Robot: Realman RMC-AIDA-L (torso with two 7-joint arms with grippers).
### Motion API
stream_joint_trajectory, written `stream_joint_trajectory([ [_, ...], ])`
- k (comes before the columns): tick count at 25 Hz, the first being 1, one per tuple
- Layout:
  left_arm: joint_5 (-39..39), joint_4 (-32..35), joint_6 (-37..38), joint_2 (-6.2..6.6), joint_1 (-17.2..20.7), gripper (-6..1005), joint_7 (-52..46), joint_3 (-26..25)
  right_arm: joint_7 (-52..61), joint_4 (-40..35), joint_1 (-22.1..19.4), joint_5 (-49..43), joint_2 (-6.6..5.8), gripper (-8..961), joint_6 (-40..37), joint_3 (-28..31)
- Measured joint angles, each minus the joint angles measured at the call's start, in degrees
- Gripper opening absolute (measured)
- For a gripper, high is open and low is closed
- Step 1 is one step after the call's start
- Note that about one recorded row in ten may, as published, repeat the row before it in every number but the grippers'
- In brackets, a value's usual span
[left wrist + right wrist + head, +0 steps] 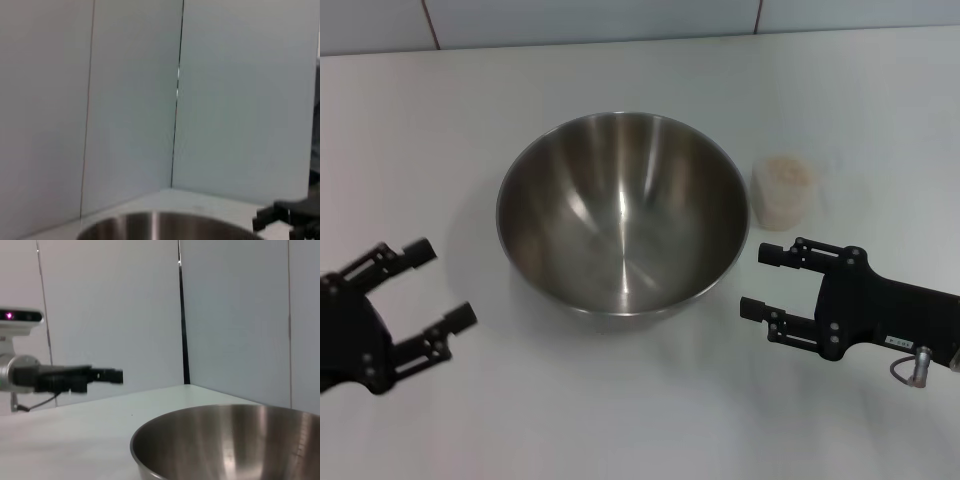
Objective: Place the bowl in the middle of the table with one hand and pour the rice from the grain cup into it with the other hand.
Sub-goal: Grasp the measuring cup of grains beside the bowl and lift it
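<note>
1. Two grippers flank the bowl point(623, 212), which sits upright on the table point(640, 420) between them.
2. Left gripper point(436, 284): fingers spread apart, holding nothing, pointing toward the bowl's near left side and a little way off it.
3. Right gripper point(766, 281): fingers likewise apart and empty, their tips just beside the bowl's right rim.
4. Just beyond the right gripper's fingertips stands the grain cup point(784, 192), upright, close to the bowl's right edge, with the rice point(785, 169) filling it to the top.
5. Nothing lies inside the bowl.
</note>
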Motion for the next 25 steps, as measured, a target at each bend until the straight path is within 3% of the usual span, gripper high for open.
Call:
stream_joint_trajectory([
  [13,2.54,-2.94,-5.08,-1.26,0.5,811,7.57,0.42,-0.06,-0.04,-0.52,0.25,0.09,658,-0.08,0.06],
  [25,2.85,-2.61,-5.56,-1.2,0.12,811,7.42,0.16,-0.14,0.23,-1.32,0.33,0.11,657,-0.83,0.95],
])
